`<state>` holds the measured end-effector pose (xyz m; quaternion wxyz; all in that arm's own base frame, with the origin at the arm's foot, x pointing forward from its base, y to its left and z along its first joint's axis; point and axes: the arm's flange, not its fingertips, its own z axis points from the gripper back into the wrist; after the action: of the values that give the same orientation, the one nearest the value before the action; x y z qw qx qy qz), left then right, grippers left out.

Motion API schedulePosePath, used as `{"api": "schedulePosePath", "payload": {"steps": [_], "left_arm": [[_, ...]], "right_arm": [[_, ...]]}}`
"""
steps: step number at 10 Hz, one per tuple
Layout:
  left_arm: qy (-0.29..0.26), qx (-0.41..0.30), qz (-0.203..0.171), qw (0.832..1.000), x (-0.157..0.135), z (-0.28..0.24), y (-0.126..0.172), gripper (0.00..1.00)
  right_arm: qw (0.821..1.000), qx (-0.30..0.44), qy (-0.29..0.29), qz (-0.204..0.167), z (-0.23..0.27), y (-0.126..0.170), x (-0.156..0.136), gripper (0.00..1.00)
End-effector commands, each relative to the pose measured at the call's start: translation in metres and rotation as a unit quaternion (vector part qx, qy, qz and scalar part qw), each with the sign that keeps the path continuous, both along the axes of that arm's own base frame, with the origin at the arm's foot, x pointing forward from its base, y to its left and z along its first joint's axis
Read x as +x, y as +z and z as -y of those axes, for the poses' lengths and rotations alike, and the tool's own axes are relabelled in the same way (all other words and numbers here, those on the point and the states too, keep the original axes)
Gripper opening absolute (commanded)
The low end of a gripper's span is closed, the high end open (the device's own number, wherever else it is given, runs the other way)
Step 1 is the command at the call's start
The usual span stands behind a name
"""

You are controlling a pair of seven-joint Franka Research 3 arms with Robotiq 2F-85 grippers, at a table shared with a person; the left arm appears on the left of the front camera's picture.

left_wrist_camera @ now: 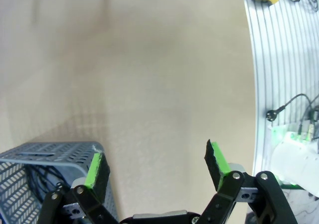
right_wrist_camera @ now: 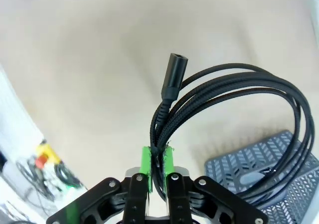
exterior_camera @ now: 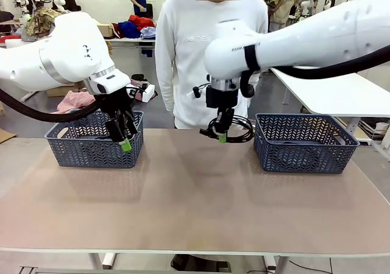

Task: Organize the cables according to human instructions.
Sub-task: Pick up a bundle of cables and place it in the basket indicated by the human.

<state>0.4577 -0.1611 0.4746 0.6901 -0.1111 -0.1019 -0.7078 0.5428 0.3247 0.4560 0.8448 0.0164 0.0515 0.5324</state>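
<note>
Tabletop [exterior_camera: 183, 207]: pale beige, matt, bare across its middle, with a light edge band along the near side; grey floor beyond, white tables to the right, heaps of coloured clothing at the far wall

Right gripper [exterior_camera: 222, 137]: hangs above the far middle of the table, fingers pointing down, green pads pressed tight together on a bundled black cable [right_wrist_camera: 239, 114]. In the right wrist view the strands rise from between the pads, a cylindrical black plug end stands just above them, and the coil loops away to one side, passing over the corner of a basket below. In the front view the coil hangs around the fingertips, clear of the tabletop, just left of the right basket [exterior_camera: 304, 143]

Right basket: dark grey-blue plastic, herringbone-slotted walls, on the table's right far side; contents not readable

Left gripper [exterior_camera: 124, 137]: jaws spread wide, nothing between them, tilted down at the near rim of the left basket [exterior_camera: 94, 143]. In the left wrist view one green pad sits over that basket's corner, the other over bare table

Left basket: same make, on the table's left far side; thin black cord [left_wrist_camera: 42, 176] lies inside, seen through the slots

Person [exterior_camera: 210, 49]: white sweatshirt, standing at the far edge behind the right gripper, arms down

Silver ribbed rail [left_wrist_camera: 284, 74]: runs along the table edge in the left wrist view, with a yellow and red button box at its end
</note>
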Motion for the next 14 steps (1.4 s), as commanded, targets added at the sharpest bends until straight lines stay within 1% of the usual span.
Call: {"api": "schedulePosePath", "payload": {"steps": [1, 2, 3, 4, 6, 9, 12, 14], "left_arm": [[0.003, -0.001, 0.003, 1.0, 0.0, -0.002, 0.0, 1.0], [0.003, -0.001, 0.003, 1.0, 0.0, -0.002, 0.0, 1.0], [0.003, -0.001, 0.003, 1.0, 0.0, -0.002, 0.0, 1.0], [0.003, -0.001, 0.003, 1.0, 0.0, -0.002, 0.0, 1.0], [0.003, -0.001, 0.003, 1.0, 0.0, -0.002, 0.0, 1.0], [0.003, -0.001, 0.003, 1.0, 0.0, -0.002, 0.0, 1.0], [0.003, -0.001, 0.003, 1.0, 0.0, -0.002, 0.0, 1.0], [0.003, -0.001, 0.003, 1.0, 0.0, -0.002, 0.0, 1.0]], "right_arm": [[0.998, 0.031, 0.058, -0.022, 0.033, 0.019, -0.008, 0.0], [0.996, 0.032, 0.082, -0.028, 0.047, 0.028, -0.011, 0.0], [0.994, 0.027, 0.107, -0.023, 0.062, 0.033, -0.011, 0.0], [0.991, 0.035, 0.126, -0.014, 0.081, 0.035, -0.012, 0.0], [0.99, 0.033, 0.139, 0.016, 0.117, 0.036, -0.012, 0.0], [0.991, 0.041, 0.123, 0.036, 0.172, 0.029, -0.005, 0.0], [0.995, 0.033, 0.091, 0.031, 0.222, 0.014, 0.013, 0.0], [0.996, 0.03, 0.081, 0.032, 0.242, 0.009, 0.031, 0.0]]}}
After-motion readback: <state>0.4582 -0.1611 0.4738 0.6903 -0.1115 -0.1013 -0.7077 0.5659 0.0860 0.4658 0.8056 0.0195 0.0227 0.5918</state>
